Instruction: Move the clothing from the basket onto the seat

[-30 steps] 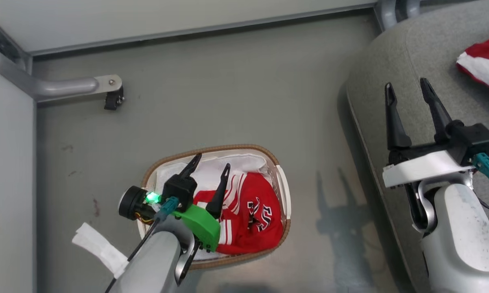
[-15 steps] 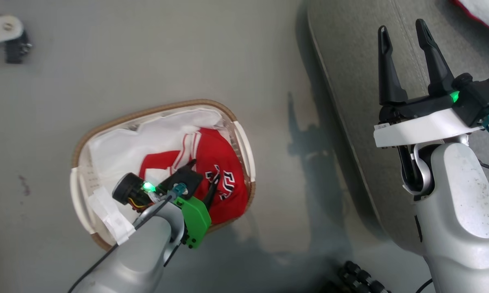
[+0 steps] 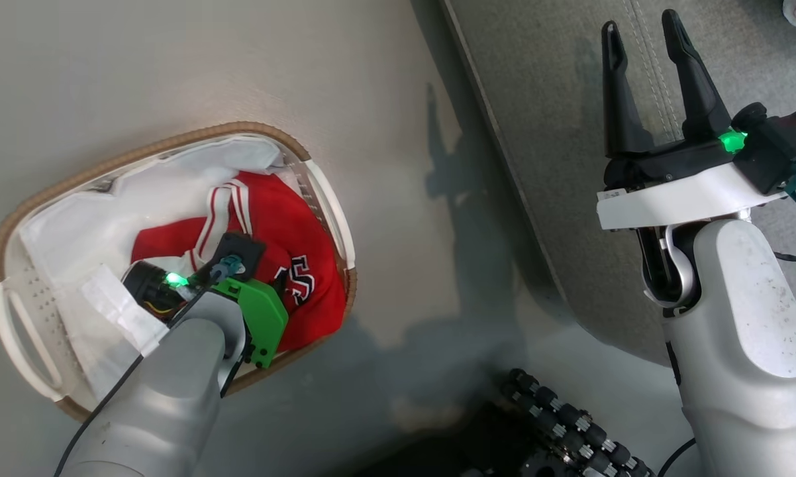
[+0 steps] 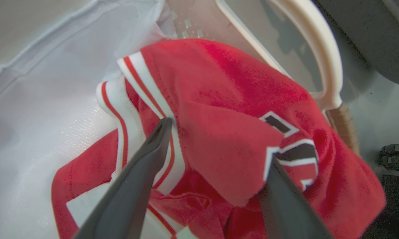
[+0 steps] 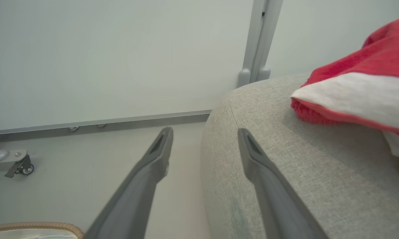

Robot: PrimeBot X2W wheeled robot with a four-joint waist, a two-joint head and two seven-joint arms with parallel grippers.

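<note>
Floor is plain smooth grey with soft shadows on it. Wall is a pale panel, metal rail along the bottom, grey post running up it, and a little caster on a bracket sits low by the wall

The jersey is soft, matt red cloth; the basket smooth white plastic with a woven rim; the seat coarse grey fabric.

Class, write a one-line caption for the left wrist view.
Left gripper, jaws open, straddles a fold of red jersey in the basket.
</note>
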